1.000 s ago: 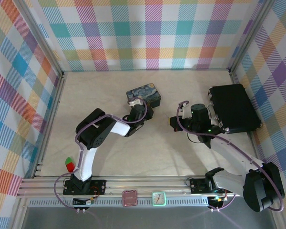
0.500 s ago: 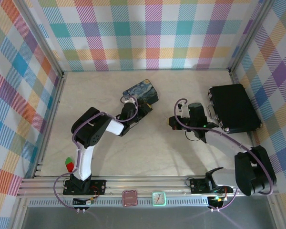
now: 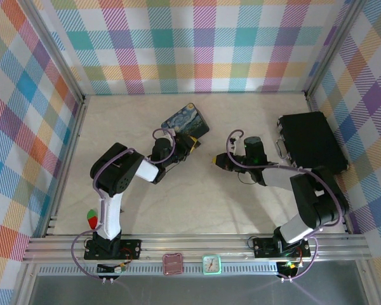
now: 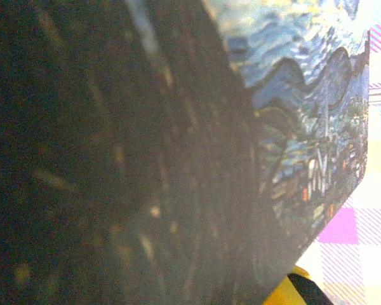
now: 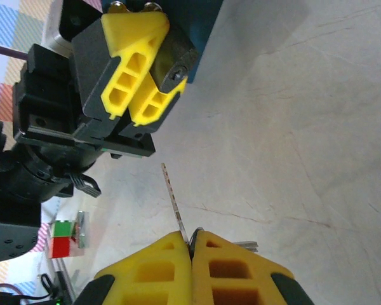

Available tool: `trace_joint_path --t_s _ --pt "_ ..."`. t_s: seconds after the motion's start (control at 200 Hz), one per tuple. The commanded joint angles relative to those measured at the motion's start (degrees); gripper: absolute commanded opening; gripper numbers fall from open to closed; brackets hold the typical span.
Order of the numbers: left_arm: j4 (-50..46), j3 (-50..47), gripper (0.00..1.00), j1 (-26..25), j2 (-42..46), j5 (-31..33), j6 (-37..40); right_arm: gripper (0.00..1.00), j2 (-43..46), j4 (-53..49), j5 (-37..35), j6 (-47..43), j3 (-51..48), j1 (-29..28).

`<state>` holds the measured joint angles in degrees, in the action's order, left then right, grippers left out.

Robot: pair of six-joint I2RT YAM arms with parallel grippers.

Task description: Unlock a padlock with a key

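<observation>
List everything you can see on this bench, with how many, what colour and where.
small metal padlock: one, dark grey, pinched in the left gripper, beside the tin
thin metal key: one, silvery, in the right gripper, blade aimed at the padlock, not touching it
painted rectangular tin: one, blue starry-night, centre rear
hard rectangular case: one, black, right rear
small block: one, red and green, near left edge
square tile: one, pink, front rail
small clock: one, green-rimmed, beside the tile
table: one, beige
left gripper: yellow fingers, shut
right gripper: yellow fingers, shut
</observation>
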<state>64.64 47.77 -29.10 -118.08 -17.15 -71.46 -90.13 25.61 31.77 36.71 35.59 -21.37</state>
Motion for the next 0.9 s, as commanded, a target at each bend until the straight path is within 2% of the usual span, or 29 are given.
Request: trace_joint_path --t_s 0.0,0.155,0.26,0.655,0.895 --pt "-0.4 -0.85 0.0 0.27 1.8 -2.66 -2.89 0.0 -3.68 7.95 3.74 3.86 1.95 0.28" --pt "0.58 -0.94 0.0 0.27 1.1 -3.29 -3.59 0.0 -9.86 19.3 6.9 9.28 2.35 0.21" --pt "-1.42 -0.86 0.0 0.27 1.86 -3.16 -2.74 0.0 -11.89 19.65 5.42 9.02 3.14 -0.55" --pt "0.79 -0.93 0.0 0.27 1.27 -3.5 -3.04 0.0 -16.27 20.95 5.95 10.21 7.12 -1.74" --pt "-0.21 -0.61 0.0 0.36 1.96 -2.92 -2.02 0.0 -15.7 21.19 3.07 11.02 4.82 -1.75"
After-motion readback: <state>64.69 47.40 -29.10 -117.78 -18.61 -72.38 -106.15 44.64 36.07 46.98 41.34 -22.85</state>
